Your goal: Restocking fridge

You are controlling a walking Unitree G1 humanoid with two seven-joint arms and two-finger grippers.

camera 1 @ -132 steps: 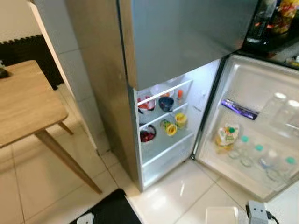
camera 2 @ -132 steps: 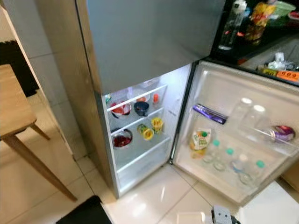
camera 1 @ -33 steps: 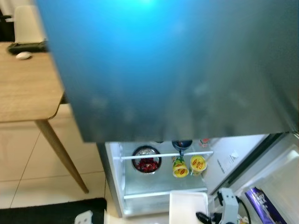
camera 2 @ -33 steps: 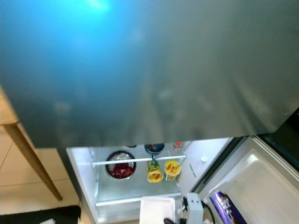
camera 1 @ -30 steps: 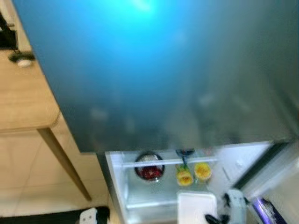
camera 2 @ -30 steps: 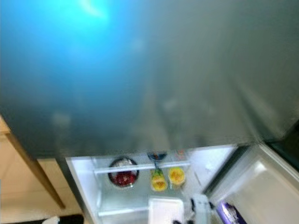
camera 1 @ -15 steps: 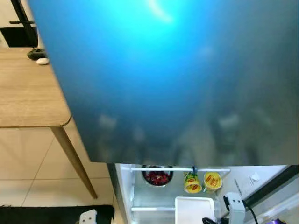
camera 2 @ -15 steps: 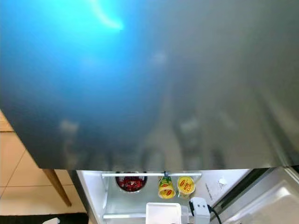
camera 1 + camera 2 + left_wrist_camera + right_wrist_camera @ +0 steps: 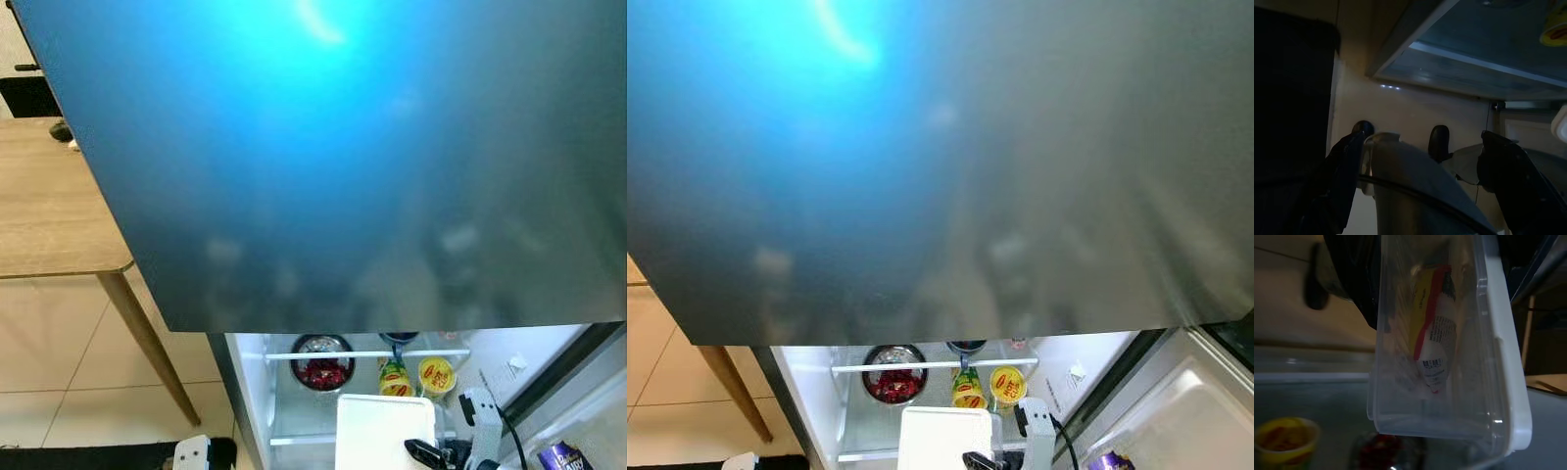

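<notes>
Container [image 9: 1449,338] of clear plastic with white lid is clamped in right gripper [image 9: 423,455], held just before open fridge compartment [image 9: 284,401], below shelf with bowl of red fruit [image 9: 321,370] and two yellow cups [image 9: 436,374]. Yellow-red packet [image 9: 1432,333] is seen inside container. Judged light, rigid, smooth walls slippery; hold is best kept at rim, kept level. Left gripper [image 9: 1415,171] is seen idle in the dark, fingers apart.

wooden table [image 9: 49,211] off to the left, next to the fridge | one slanted table leg [image 9: 149,345] running down to the beige tile floor [image 9: 59,377] | small dark thing at the table's far edge [image 9: 61,130], too blurry to tell | black mat [image 9: 88,457] on the floor
</notes>
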